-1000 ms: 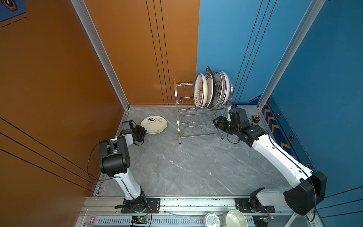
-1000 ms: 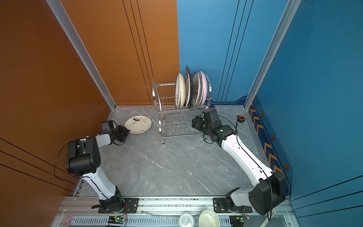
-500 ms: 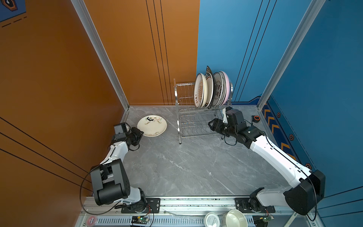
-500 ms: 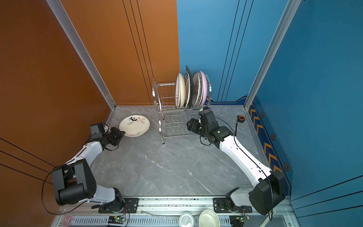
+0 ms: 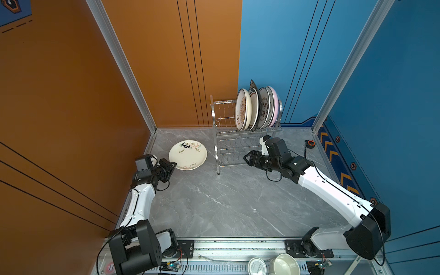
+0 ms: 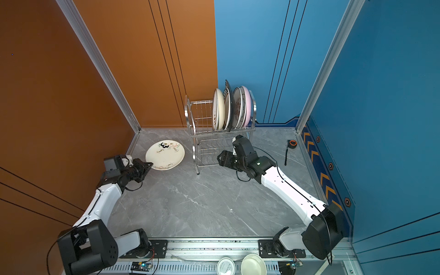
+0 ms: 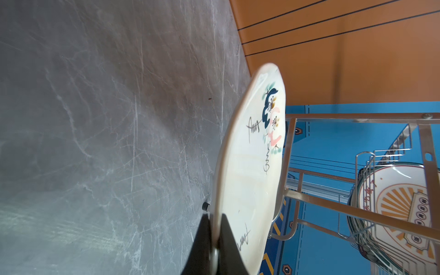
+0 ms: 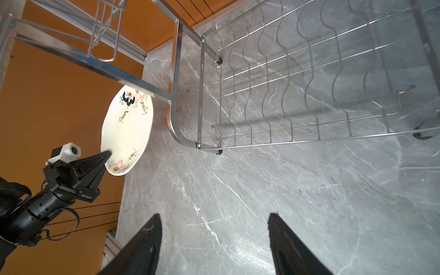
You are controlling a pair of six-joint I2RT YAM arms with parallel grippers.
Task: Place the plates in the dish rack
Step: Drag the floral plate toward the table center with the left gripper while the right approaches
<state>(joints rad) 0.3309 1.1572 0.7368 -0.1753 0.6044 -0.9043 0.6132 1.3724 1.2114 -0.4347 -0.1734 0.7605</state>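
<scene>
Plainly, in both top views the left gripper is clamped on the near rim of the plate — cream, with a dark flower — which is well up over the table, left of the rack and apart from it. The left arm runs low along the orange wall, forearm stretched forward. The right gripper stands wide and empty at the front of the rack's lower tier, its arm reaching in low from the right. Several plates stand on edge in the top tier.

In the left wrist view the fingers pinch the plate by its rim, one on each face, and the plate tilts away from the table.

In the right wrist view the jaws gape over bare table — nothing between them — with the rack's lower tier just ahead.
</scene>
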